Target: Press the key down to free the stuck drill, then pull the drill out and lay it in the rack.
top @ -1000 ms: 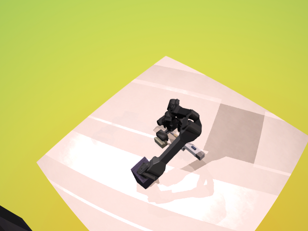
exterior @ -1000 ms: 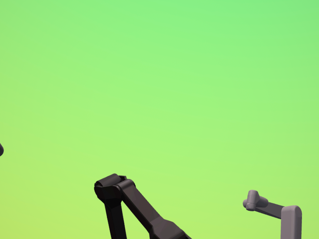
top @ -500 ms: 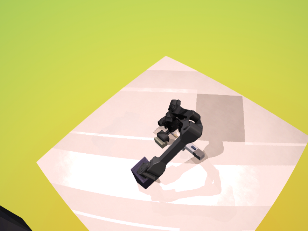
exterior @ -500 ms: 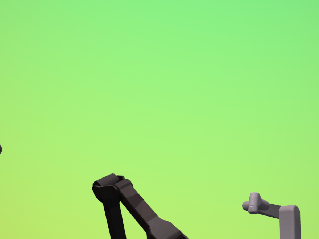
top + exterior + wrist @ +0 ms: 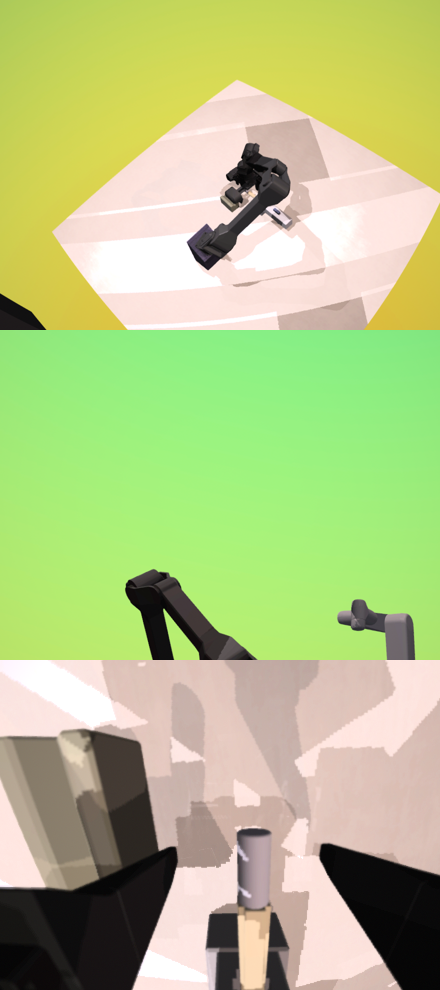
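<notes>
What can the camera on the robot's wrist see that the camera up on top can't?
Only the wrist view shows the gripper up close: its two dark fingers stand wide apart, holding nothing, with the grey cylinder on a tan piece between them, untouched. Only the top view shows the whole arm, its base, the pale table, and a grey block with a small dark piece on top. Both show the tan block beside the gripper.

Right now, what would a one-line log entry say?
claw: open, holds nothing | drill: upright between fingers, untouched | olive block: left of claw | rack: no drill in it
</notes>
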`<act>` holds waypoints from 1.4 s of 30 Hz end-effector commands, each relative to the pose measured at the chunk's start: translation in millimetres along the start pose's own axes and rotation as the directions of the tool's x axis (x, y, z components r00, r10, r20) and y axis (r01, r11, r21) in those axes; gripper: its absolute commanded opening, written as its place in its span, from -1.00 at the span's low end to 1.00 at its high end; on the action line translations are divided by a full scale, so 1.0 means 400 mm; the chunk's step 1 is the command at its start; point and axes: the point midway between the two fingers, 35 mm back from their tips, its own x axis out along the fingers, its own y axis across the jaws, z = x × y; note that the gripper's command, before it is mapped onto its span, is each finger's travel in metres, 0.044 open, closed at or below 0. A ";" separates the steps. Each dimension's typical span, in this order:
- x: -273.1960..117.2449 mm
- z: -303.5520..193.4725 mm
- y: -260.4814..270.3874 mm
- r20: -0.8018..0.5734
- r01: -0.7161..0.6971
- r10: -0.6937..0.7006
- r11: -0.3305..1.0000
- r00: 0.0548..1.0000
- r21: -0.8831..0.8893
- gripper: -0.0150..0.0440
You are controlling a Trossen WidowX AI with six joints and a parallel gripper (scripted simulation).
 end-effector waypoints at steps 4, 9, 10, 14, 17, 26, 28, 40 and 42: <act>-0.001 0.001 -0.001 0.000 0.001 -0.001 1.000 1.000 0.000 0.47; -0.001 0.001 -0.001 0.000 0.001 -0.001 1.000 1.000 0.000 0.02; -0.001 0.001 -0.001 0.000 0.001 -0.001 1.000 1.000 0.000 -0.07; -0.001 0.001 -0.001 0.000 0.001 -0.001 1.000 1.000 0.000 -0.36; -0.001 0.001 -0.001 0.000 0.001 -0.001 1.000 1.000 0.000 -0.43; -0.006 0.001 0.003 -0.005 -0.001 0.001 1.000 1.000 -0.008 -0.49; -0.007 0.001 0.004 -0.005 -0.001 0.001 1.000 1.000 -0.008 -0.49; -0.011 0.003 0.006 -0.005 -0.001 0.001 1.000 1.000 -0.008 -0.49; -0.008 0.009 0.005 -0.005 -0.001 0.001 1.000 1.000 -0.008 -0.49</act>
